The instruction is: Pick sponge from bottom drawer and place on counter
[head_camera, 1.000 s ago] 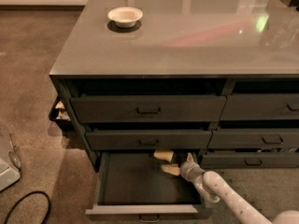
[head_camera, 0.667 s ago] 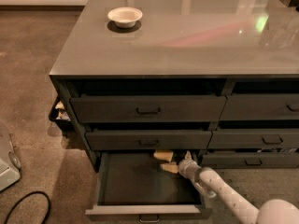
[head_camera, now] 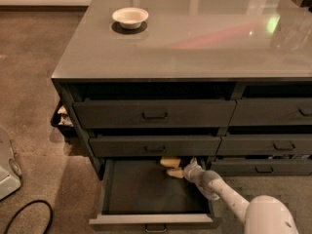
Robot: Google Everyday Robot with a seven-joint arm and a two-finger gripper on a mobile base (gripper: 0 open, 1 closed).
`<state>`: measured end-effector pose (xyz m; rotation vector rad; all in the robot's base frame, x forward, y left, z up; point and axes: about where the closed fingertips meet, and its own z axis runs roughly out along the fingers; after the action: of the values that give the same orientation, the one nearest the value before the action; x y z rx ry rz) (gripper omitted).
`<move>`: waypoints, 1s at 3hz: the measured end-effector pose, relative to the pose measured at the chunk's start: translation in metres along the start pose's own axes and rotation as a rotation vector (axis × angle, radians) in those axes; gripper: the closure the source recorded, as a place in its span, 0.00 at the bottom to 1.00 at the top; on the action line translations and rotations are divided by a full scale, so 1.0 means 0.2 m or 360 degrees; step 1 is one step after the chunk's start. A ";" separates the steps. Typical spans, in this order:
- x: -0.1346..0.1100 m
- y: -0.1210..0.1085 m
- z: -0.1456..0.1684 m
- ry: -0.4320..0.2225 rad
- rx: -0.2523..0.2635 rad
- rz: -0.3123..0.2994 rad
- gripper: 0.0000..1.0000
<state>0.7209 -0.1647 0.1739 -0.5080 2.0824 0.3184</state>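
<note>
The bottom drawer of the dark cabinet stands open and sticks out toward the camera. Its dark floor is mostly bare. The sponge is inside this drawer, in the back right corner, just under the edge of the shut middle drawer above it. It is small, flat and pale yellow. A second pale yellow bit lies just in front of it, a little closer to the drawer's front, and one cannot tell if it is part of the same sponge. The gripper is also low in the drawer's back right corner, right beside that yellow bit. The gripper is wide open, not grasping the sponge. The white arm reaches in over the drawer's right side, coming from past the drawer's front right corner. High above the drawer, over the two shut drawers stacked on it, is the counter, wide, grey and shiny. A white bowl sits on the counter, far back, above the drawer's left half. Just to the right of the bottom drawer is a shut narrower drawer. On the brown concrete floor to the left of the drawer's front, a black cable curls.
</note>
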 end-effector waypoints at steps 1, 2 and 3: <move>0.03 0.04 0.10 0.0020 -0.0051 -0.0059 0.00; 0.07 0.07 0.18 0.0054 -0.0094 -0.0094 0.00; 0.11 0.07 0.25 0.0083 -0.0106 -0.0109 0.00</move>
<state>0.7415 -0.1360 0.1287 -0.6321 2.1050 0.3388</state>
